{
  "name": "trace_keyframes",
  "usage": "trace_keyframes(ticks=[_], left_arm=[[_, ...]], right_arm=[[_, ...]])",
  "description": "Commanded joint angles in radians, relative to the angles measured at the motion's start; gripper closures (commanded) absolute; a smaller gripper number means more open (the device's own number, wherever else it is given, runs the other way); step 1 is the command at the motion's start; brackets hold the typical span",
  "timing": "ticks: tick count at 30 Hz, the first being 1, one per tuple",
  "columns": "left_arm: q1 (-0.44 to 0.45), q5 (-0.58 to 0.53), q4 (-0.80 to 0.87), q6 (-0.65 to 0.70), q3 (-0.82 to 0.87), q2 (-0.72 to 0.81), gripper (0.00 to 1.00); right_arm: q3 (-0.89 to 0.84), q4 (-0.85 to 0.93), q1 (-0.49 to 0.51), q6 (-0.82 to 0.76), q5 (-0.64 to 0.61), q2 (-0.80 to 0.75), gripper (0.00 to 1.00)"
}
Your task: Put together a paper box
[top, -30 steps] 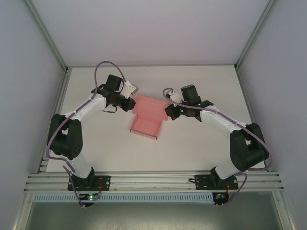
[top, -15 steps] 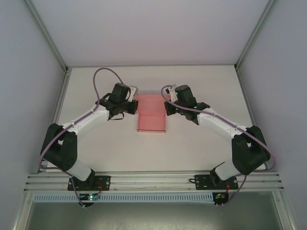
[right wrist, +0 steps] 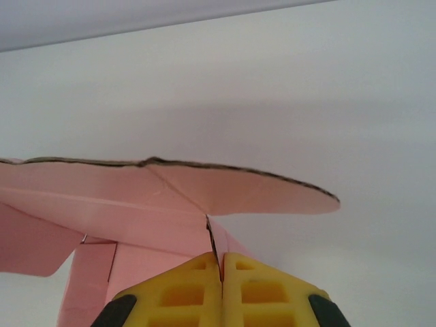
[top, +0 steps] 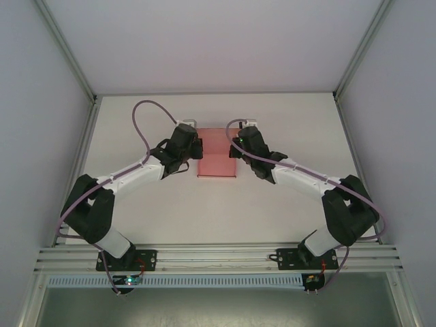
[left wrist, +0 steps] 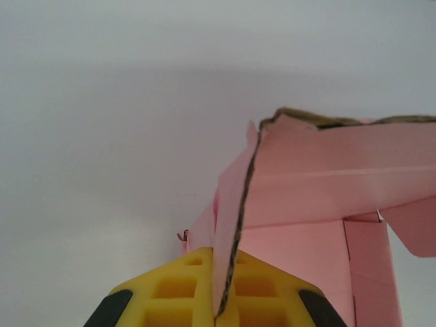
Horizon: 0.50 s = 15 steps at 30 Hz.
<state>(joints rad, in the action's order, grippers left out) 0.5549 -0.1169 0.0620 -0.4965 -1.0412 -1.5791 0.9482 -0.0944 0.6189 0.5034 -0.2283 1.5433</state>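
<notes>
**Item 1. Paper box** [top: 216,155]. Pink thin card, one piece, creased and die-cut. It lies on the table [top: 272,211] toward the far middle, directly between the two arms. From above it shows as a neat rectangle, paler at the far end and deeper pink at the near end. In the left wrist view [left wrist: 306,184] and the right wrist view [right wrist: 136,197] the panels stand up at angles, with the raw cut edge uppermost and a loose flap hanging free at one corner.

**Item 2. Left arm** [top: 129,176]. It reaches in to the box's left side. The left jaws are pressed fully together, with a sheet edge of the box running down into the seam between them.

**Item 3. Right arm** [top: 306,178]. It mirrors the left arm on the box's right side. The right jaws are likewise pinched closed on a thin upright wall of the box.

**Condition.** Judged to be partway through. The main creases are folded and the side walls are raised, each held by one arm. Flaps remain untucked and the top is open. Whether any tab is locked cannot be made out. What appears to remain is folding in the loose flaps and closing the form.
</notes>
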Motion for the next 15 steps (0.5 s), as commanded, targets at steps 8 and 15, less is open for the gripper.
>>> trace_keyframes(ticks=[8, 15], left_arm=[[0.048, 0.014, -0.151, -0.057, 0.035, -0.044, 1.00], [0.076, -0.012, -0.210, -0.121, 0.150, -0.007, 1.00]], right_arm=[[-0.095, -0.292, 0.057, 0.144, -0.070, 0.071, 1.00], [-0.257, -0.513, 0.118, 0.183, -0.159, 0.069, 1.00]])
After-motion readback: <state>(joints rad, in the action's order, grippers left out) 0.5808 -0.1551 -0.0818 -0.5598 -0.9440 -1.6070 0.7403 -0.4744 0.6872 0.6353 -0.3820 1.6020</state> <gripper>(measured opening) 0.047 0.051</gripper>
